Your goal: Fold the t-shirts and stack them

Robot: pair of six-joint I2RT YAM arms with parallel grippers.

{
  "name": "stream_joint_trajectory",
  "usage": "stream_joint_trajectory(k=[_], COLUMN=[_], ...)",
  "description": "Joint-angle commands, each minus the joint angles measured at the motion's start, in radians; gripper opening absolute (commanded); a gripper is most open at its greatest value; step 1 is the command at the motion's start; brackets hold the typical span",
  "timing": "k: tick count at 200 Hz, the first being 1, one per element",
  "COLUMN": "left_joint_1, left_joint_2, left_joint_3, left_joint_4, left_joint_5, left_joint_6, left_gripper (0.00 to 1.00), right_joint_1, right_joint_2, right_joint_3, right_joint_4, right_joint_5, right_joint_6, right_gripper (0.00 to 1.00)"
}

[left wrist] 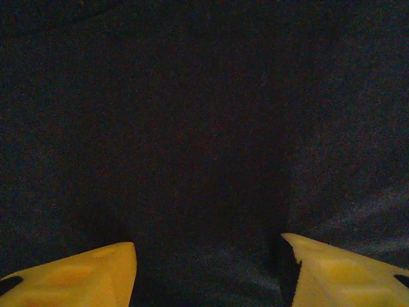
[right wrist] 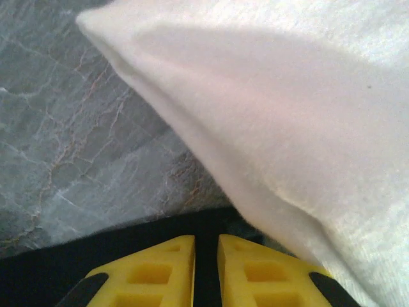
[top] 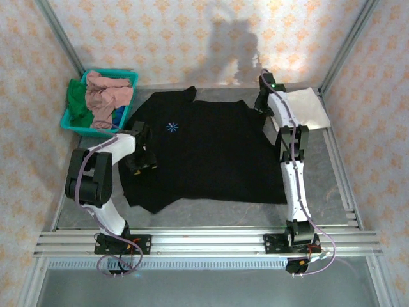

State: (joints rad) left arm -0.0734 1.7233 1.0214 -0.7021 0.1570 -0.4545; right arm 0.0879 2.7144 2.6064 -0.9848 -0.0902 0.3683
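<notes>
Top external. Student: What surface and room are shown?
Tutor: A grey marbled table (top: 319, 192), closed in by orange-patterned wallpaper (top: 192, 38) and metal posts (top: 342, 54). A ribbed rail (top: 204, 243) along the near edge carries both arm bases.
Student: Where do the shirts lie?
Tutor: The black shirt (top: 204, 153) is spread flat mid-table. The cream shirt (top: 310, 109) lies folded at the far right corner. The pink shirt (top: 105, 96), green shirt (top: 78, 102) and blue shirt (top: 119, 115) are heaped in a teal basket (top: 67, 121) at the far left corner.
Student: Edges and free room?
Tutor: Bare table shows along the near side edge and down the right side. The black shirt's far right hem corner lies just beside the cream shirt.
Student: And the claws?
Tutor: The left gripper (top: 142, 160) hangs over the black shirt's left edge, its yellow fingers (left wrist: 96, 268) well apart and gripping nothing. The right gripper (top: 261, 105), at the far right hem corner, is drawn to a thin slit with black cloth in it.
Student: Any markings?
Tutor: A small pale-blue starburst (top: 171, 126) on the black shirt's chest.
</notes>
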Motion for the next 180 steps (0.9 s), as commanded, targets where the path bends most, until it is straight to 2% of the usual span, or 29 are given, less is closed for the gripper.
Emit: stream_joint_trajectory(k=[1,55,77,108,127,165,180], left_joint_1=[0.016,0.035,0.037,0.039,0.039,0.043,0.043], left_joint_2=[-0.040,-0.099,-0.122,-0.148,-0.172,-0.226,-0.283], left_joint_3=[-0.029,-0.099,-0.099,-0.084,-0.095,-0.135,-0.139], left_joint_4=[-0.032,0.000,-0.016,-0.041,-0.049,-0.068,-0.080], left_joint_5=[-0.015,0.041,0.030,0.027,0.024,0.001,-0.006], left_joint_6=[-0.027,-0.054,-0.051,-0.046,-0.051,-0.075,-0.124], left_gripper=[0.60,0.61,0.62,0.62,0.62,0.63,0.65], right_joint_1=[-0.035,-0.037,-0.031,-0.012,0.004,0.047,0.080], right_joint_2=[0.064,0.065,0.024,-0.123,-0.217,-0.361,-0.431], right_joint_3=[0.007,0.074,0.129,0.089,-0.022,-0.344,-0.451], right_joint_4=[0.017,0.198,0.173,0.069,0.022,0.046,0.048], right_joint_5=[-0.128,-0.230,-0.244,-0.158,-0.087,-0.062,-0.029], right_joint_6=[0.102,0.105,0.062,-0.021,-0.036,-0.009,-0.013], right_gripper=[0.18,0.28,0.37,0.47,0.48,0.46,0.47])
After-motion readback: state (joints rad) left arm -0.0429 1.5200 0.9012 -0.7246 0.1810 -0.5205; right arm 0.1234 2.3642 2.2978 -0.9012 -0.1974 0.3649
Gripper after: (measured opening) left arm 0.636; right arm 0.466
